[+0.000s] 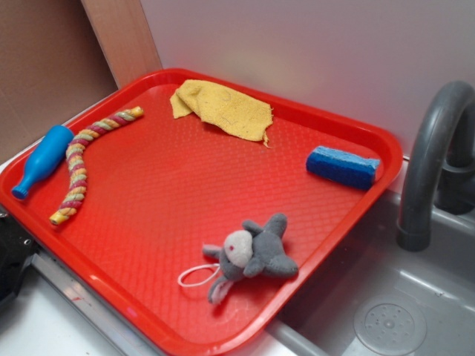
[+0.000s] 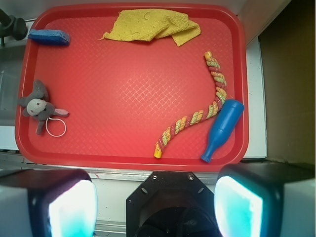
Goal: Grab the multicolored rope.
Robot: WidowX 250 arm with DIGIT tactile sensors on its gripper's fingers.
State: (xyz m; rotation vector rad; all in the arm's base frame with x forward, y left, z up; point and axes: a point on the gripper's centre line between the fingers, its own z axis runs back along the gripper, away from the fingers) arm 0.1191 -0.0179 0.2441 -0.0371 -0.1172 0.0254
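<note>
Order: exterior view, left to right.
Blue bottle point(image 1: 43, 159): lies on the tray's left rim, neck toward the near edge, just beside the rope.
Multicolored rope point(image 1: 80, 161): flat on the red tray point(image 1: 185, 208), at its left side, bent in a curve; one end near the yellow cloth, the other near the front-left rim. Nothing grips it.
Yellow cloth point(image 1: 221, 109): crumpled at the tray's back edge.
Grey plush toy point(image 1: 252, 252): near the front rim, white string loop point(image 1: 197, 276) beside it.
Blue sponge point(image 1: 344, 166): at the tray's right side, near the rim.
Sink faucet point(image 1: 434, 156): grey, right of the tray.
Tool point(image 2: 155, 207): wrist view only; fingers point(image 2: 69, 207) spread wide apart, holding nothing, above the tray's near edge, well apart from the rope.
</note>
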